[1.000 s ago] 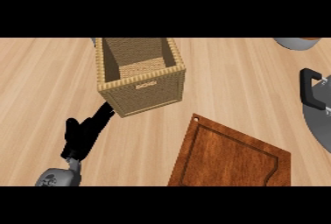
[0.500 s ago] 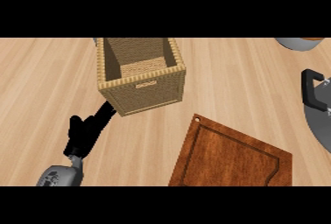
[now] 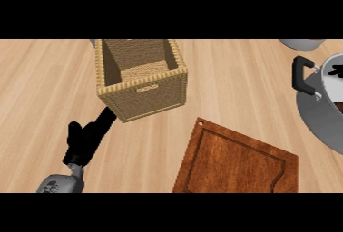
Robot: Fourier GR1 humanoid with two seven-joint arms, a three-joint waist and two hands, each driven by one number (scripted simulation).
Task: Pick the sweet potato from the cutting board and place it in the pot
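Little apparent shift, left hand [image 3: 85,138]

Brown cutting board [image 3: 234,163] flat; pot [image 3: 318,118] at right.

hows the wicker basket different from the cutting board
The wicker basket is pale and woven; the cutting board is dark reddish wood. The basket stands tall, walled and open-topped; the board lies flat, with a groove round its edge. Both sit askew on the counter and hold nothing visible.
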